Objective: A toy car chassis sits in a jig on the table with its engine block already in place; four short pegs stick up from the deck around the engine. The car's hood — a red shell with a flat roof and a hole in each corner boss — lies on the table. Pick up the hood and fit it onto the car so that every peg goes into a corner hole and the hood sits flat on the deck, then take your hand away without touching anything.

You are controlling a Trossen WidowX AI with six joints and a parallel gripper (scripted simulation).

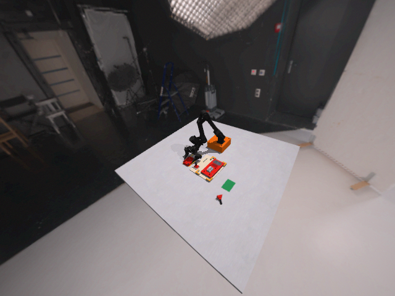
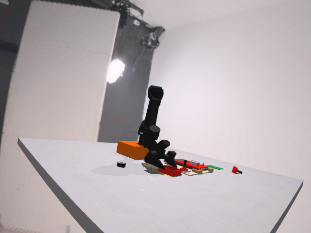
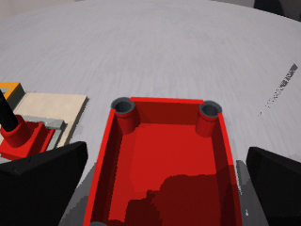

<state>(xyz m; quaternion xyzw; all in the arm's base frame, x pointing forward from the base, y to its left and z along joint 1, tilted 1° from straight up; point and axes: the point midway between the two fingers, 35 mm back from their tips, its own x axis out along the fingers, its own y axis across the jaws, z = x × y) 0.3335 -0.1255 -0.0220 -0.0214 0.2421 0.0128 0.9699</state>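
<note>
Straddling the red hood [image 1: 188, 161] [image 2: 171, 171] [image 3: 165, 160], the black hand [image 1: 192, 157] [image 2: 167, 167] [image 3: 166, 162] is holding its fingers wide apart, with nothing clamped between them. The hood is lying open side up on the pale grey surface [image 1: 203, 219] [image 2: 175, 200] [image 3: 160, 52], near a cream board [image 1: 203, 161] [image 2: 192, 173] [image 3: 56, 104]. On that board, the red car chassis [image 1: 207, 173] [image 2: 184, 162] is carrying its grey engine block [image 1: 209, 169] [image 2: 194, 162], and the hood is sitting apart from it. An orange box [image 1: 219, 145] [image 2: 131, 150] is supporting the arm. A green square [image 1: 228, 185] [image 2: 215, 167] is lying beyond the chassis, and a small red and black piece [image 1: 219, 197] [image 2: 235, 170] is resting near it. Around the surface, the room is showing dark walls [image 1: 236, 53], a blue stepladder [image 1: 163, 87], a grey upright cleaner [image 1: 210, 97], a pale chair [image 1: 55, 111] and, in the exterior view, a glowing lamp [image 2: 115, 70] beside a tall white panel [image 2: 62, 75].
</note>
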